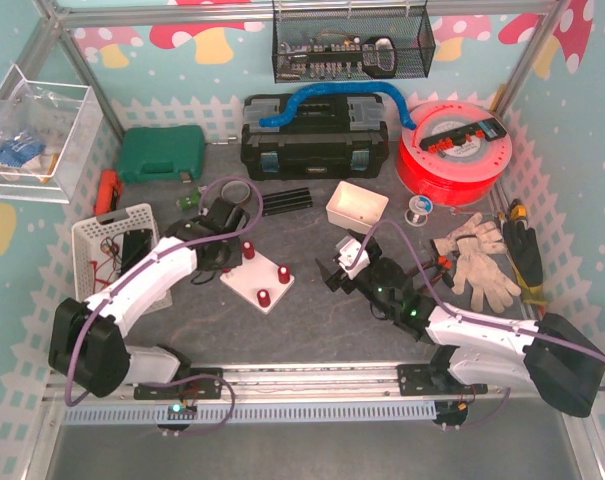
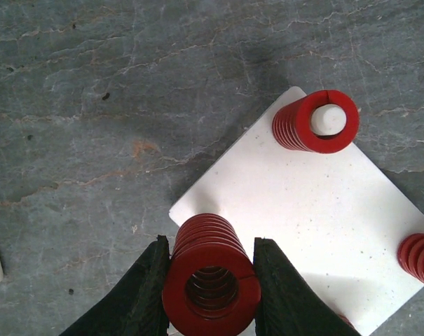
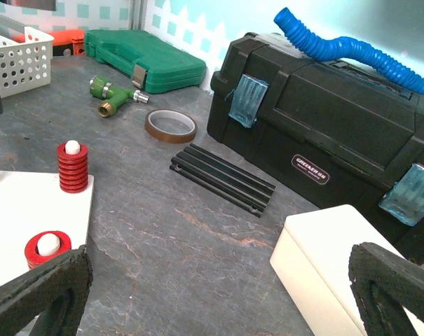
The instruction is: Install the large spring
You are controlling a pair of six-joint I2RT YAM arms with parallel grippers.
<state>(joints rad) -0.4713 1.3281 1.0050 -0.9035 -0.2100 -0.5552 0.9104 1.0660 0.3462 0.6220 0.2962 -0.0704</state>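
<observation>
Gripping the large spring (image 2: 210, 269) across its coils with my left claw (image 2: 212, 280) above the white plate's (image 2: 296, 203) corner, I judge it stiff, weighty and apt to roll, while my right claw (image 3: 215, 283) stands wide apart.

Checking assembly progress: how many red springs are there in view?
4. One red spring is held in the left gripper over a corner of the white plate; three sit on pegs at the plate's other corners. The held one is hidden from the top camera.
</observation>
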